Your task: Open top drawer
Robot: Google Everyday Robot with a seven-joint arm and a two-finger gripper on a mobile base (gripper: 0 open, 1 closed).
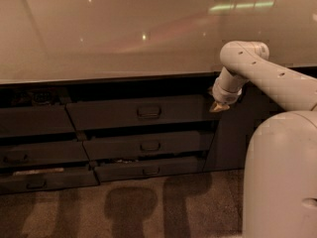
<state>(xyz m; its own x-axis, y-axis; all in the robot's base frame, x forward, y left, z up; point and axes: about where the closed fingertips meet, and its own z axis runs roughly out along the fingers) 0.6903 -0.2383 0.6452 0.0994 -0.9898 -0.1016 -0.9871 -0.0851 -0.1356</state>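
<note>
Currently the gripper (218, 106) hangs at the right end of the top drawer (114, 114), level with its front and well to the right of the small centre handle (148, 112); whether it touches the front, and whether it is spread or pressed together, I cannot tell. Its white arm (257, 68) bends down from just above the edge of the pale glossy worktop (124, 33). That drawer sits directly under the worktop edge, with a dark gap above it. Two slimmer drawers (148, 146) (148, 170) lie beneath it, and more drawer fronts (34, 152) stand to the left. At the lower right the robot's rounded white body (282, 177) fills the corner
</note>
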